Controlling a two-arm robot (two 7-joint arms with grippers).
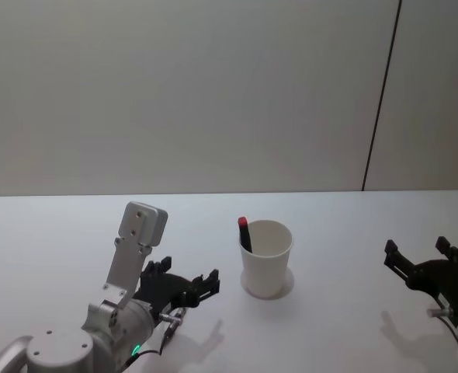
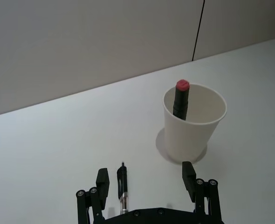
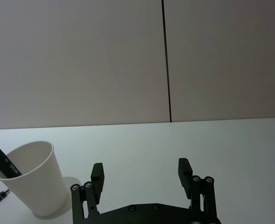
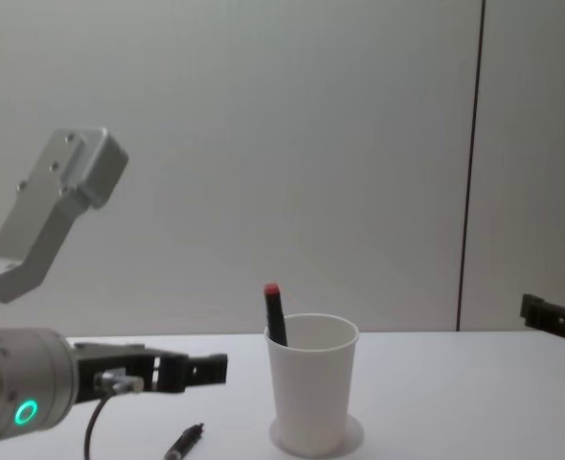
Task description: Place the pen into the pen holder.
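Pen holder [image 1: 265, 260], white paper cup, stands upright near the middle of the table [image 1: 58, 249]. Red-capped pen [image 1: 244, 234], black body, sits inside it, leaning on the rim at about 10 o'clock in the head view, cap end poking above the rim. Second pen [image 2: 122, 186], thin and dark with a silver section, lies flat on the table at about 8 o'clock from the cup, apart from it.

Left gripper [image 2: 146, 179] is also at 8 o'clock from the cup, fingers spread wide, nothing held. In the chest view it hangs above the table with the second pen lying below it, not touched. In the left wrist view that pen lies between the two fingers, close to one of them.

Right gripper [image 1: 417, 252] is at about 3 o'clock from the cup, well apart from it, near the table's right edge. Its fingers are spread too and hold nothing.

Plain wall [image 1: 175, 93] with a dark vertical seam [image 1: 380, 101] stands behind the table.
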